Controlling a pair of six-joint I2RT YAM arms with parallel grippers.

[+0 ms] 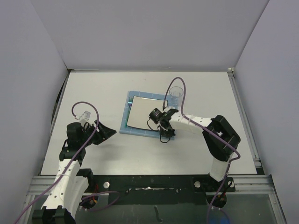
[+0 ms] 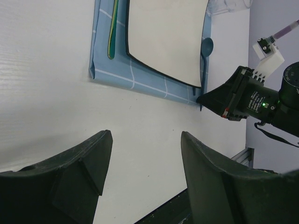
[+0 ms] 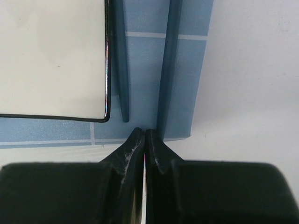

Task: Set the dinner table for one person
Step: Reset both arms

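Soft, even light falls from overhead, bright enough that the table point(image 1: 117, 154) reads flat off-white, with only faint, blurred shadows near its front edge. The plate point(image 1: 145, 112) shows a dull grey sheen from above and a thin glint along its dark rim in the right wrist view. The left wrist view bows its straight edges. Up close, the left gripper point(image 2: 145, 140) and right gripper point(image 3: 145, 135) are dark and out of focus, while the placemat point(image 3: 140, 70) beyond stays fairly sharp.

Straight ahead of the black right pincer point(image 3: 145, 135), the placemat point(image 3: 184, 93) is blue with a pale grid, and the plate point(image 3: 51, 56) is white, rimmed black. The utensil handle point(image 3: 168, 70) is dark blue. To the pincer's right, the dinner table point(image 3: 252, 70) is matte white.
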